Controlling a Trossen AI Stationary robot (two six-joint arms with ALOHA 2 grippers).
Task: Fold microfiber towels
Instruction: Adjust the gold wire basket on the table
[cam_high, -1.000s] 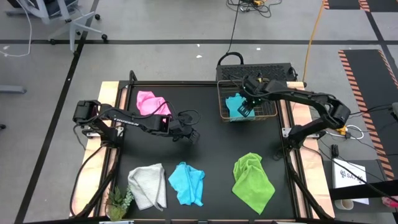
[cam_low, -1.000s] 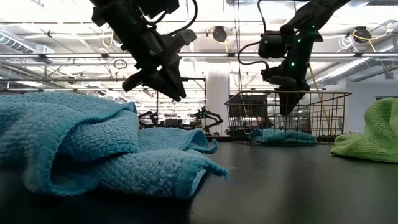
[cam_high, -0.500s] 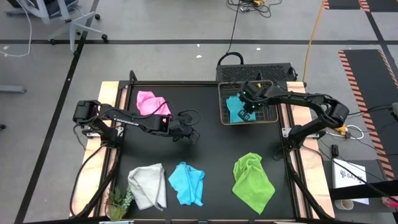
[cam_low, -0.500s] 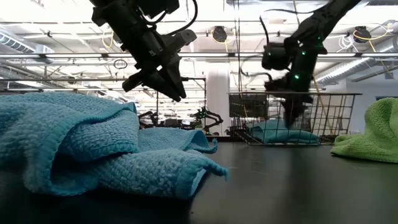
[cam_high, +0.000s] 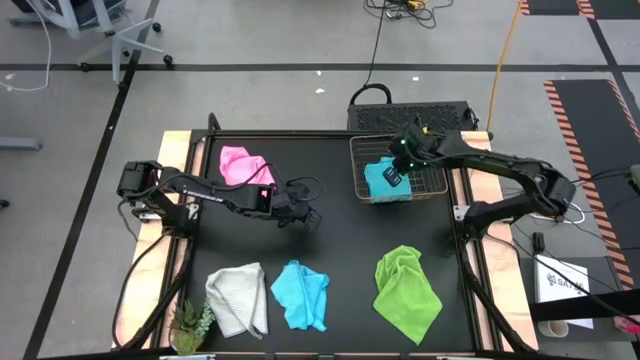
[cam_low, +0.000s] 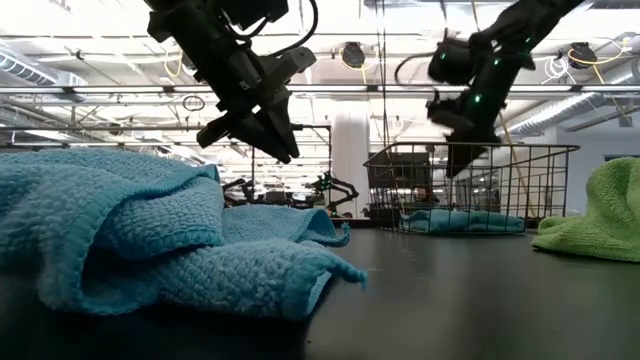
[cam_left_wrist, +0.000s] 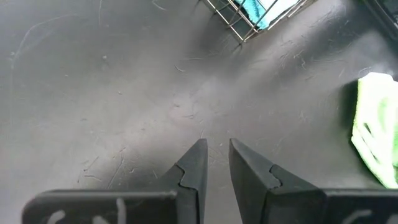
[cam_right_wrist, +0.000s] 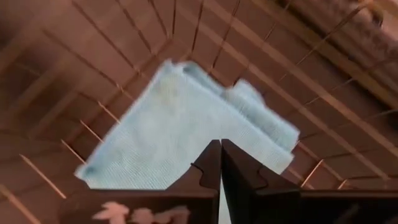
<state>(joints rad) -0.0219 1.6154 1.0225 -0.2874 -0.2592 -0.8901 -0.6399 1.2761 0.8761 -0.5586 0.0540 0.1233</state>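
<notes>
My right gripper (cam_right_wrist: 220, 155) pinched shut and empty above the folded, nubby light blue towel (cam_right_wrist: 186, 124) in the wire basket (cam_high: 432, 182), my left gripper (cam_left_wrist: 215, 160) slightly parted, empty, over bare black tabletop (cam_left_wrist: 93, 93)

Black table (cam_high: 340, 240) — pink (cam_high: 243, 164), white-grey (cam_high: 238, 297), blue (cam_high: 300, 294), green towels (cam_high: 406, 290), basket (cam_high: 432, 181) (plant (cam_high: 191, 324) at corner).

pink towel (cam_high: 243, 164), white-grey towel (cam_high: 238, 297), two light blue towels (cam_high: 300, 294), lime towel (cam_high: 406, 290), seemingly black table (cam_high: 340, 240)

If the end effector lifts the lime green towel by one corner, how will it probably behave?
The lime green towel lies crumpled in soft folds, so it would probably hang limp rather than hold its shape. Its looped pile, seen in the low view, suggests good grip, not slipping. It looks light and should not roll.
</notes>
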